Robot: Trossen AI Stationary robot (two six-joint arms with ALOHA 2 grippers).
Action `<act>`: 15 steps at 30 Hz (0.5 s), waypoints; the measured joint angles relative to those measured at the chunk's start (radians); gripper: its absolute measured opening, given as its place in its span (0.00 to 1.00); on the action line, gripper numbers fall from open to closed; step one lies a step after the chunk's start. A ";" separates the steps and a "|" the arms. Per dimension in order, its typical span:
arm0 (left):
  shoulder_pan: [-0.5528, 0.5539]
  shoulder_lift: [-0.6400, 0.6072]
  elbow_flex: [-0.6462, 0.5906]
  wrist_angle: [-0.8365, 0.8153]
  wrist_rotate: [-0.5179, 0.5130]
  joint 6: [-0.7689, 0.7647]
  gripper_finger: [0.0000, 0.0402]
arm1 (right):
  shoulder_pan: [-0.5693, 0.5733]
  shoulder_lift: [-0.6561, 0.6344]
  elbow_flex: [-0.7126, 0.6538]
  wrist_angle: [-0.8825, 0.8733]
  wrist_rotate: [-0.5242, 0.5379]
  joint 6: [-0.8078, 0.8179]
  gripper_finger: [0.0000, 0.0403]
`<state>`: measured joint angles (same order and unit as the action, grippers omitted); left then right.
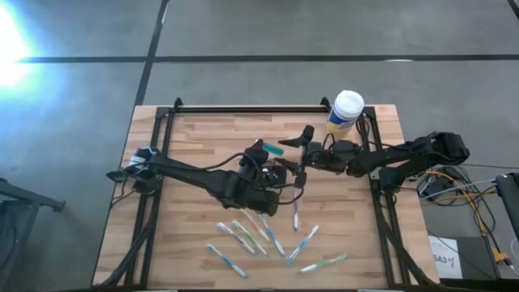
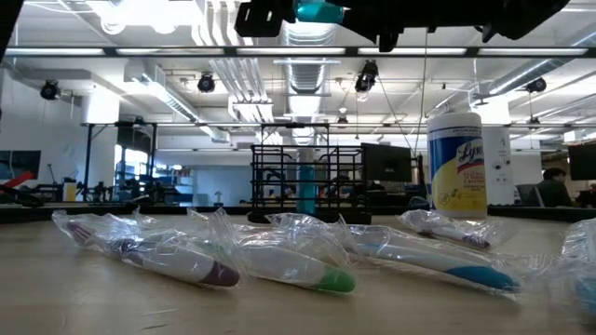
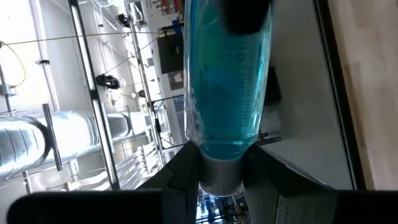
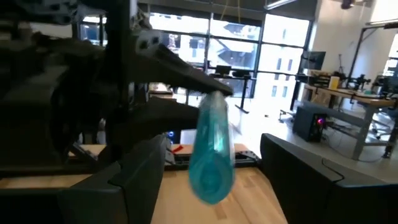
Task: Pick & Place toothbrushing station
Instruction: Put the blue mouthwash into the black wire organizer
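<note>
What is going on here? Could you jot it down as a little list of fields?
Table: wooden top
Left gripper: raised over the table's middle, shut on a teal bottle
Right gripper: raised beside it, open, facing the bottle
Loose items: wrapped toothbrushes lying on the near half of the table
Canister: yellow with a white cap, upright at the far right edge
Black holder: standing on the table
</note>
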<state>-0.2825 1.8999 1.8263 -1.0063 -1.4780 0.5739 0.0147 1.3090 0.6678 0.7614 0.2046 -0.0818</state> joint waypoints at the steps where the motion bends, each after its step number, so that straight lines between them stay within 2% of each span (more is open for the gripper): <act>1: 0.000 0.000 0.000 0.003 0.000 0.000 0.23 | 0.000 0.000 0.000 -0.004 -0.001 0.000 0.61; 15: 0.000 0.000 0.000 0.004 0.021 -0.003 0.23 | 0.000 0.009 0.000 0.001 -0.001 -0.031 0.26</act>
<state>-0.2825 1.8998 1.8263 -1.0021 -1.4574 0.5713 0.0147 1.3182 0.6673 0.7622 0.2033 -0.1125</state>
